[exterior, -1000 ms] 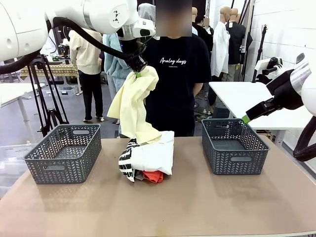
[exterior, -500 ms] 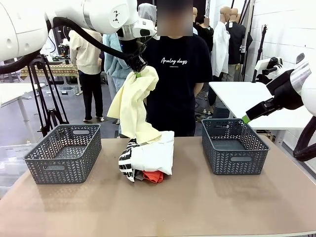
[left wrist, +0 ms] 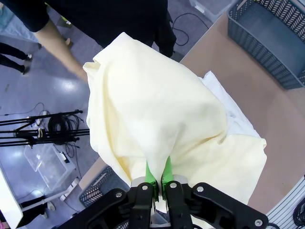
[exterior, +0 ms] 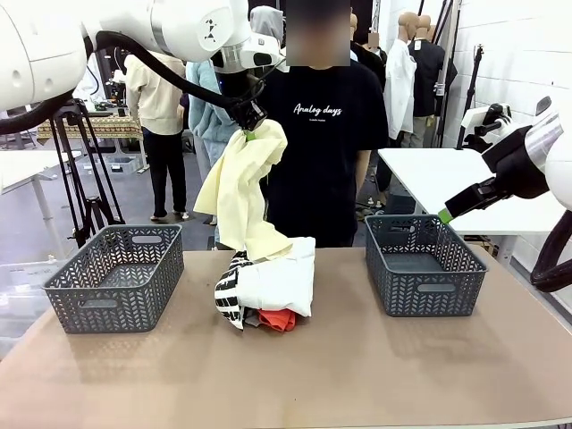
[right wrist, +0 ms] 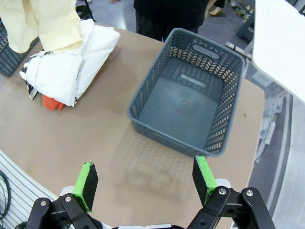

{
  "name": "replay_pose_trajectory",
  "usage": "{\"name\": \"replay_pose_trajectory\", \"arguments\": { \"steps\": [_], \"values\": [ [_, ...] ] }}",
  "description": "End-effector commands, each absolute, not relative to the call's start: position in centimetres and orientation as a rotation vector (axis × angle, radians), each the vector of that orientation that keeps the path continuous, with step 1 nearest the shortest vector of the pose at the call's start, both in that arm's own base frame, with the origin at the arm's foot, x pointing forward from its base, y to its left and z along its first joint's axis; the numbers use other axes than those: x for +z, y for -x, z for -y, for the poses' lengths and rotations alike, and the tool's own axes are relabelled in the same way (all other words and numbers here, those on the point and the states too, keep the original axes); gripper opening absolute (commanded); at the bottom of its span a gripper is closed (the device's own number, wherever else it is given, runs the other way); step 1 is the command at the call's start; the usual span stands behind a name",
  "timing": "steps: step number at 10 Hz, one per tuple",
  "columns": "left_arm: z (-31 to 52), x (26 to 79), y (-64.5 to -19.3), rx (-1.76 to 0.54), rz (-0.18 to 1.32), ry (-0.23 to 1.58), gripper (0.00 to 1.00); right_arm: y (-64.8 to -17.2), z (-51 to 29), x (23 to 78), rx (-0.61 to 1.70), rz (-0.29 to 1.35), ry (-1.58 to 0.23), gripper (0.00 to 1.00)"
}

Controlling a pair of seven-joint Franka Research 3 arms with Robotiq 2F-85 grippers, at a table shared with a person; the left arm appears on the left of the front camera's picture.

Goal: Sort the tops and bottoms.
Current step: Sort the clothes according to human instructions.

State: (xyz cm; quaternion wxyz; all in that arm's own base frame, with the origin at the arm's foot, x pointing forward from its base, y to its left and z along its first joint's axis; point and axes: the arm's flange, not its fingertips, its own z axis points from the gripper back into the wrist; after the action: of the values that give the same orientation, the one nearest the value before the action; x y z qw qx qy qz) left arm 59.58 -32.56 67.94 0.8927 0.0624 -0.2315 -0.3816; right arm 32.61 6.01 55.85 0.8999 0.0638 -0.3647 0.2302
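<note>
Nothing has moved: left gripper [exterior: 252,124] stays clenched on the yellow garment [exterior: 238,189] at 12 o'clock above the pile [exterior: 281,284], right gripper [right wrist: 145,173] gapes

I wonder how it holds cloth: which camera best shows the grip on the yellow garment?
The left wrist view: the left gripper pinches the yellow garment close up. The front view shows it hanging over the pile, the right wrist view its lower end.

left basket [exterior: 107,290] empty | right basket [exterior: 429,290] empty | brown table [exterior: 357,375] | person [exterior: 317,152] behind table
</note>
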Motion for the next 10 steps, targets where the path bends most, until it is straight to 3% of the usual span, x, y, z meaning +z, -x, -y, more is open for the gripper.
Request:
{"name": "replay_pose_trajectory", "arguments": {
  "steps": [1,10],
  "values": [
    [32.28,68.28,-59.37,-0.789,0.482,-0.133,0.0,-32.71,-5.96,55.71,0.479,0.752,-0.142,1.0],
    [32.28,68.28,-59.37,-0.789,0.482,-0.133,0.0,-32.71,-5.96,55.71,0.479,0.752,-0.142,1.0]
  ]
}}
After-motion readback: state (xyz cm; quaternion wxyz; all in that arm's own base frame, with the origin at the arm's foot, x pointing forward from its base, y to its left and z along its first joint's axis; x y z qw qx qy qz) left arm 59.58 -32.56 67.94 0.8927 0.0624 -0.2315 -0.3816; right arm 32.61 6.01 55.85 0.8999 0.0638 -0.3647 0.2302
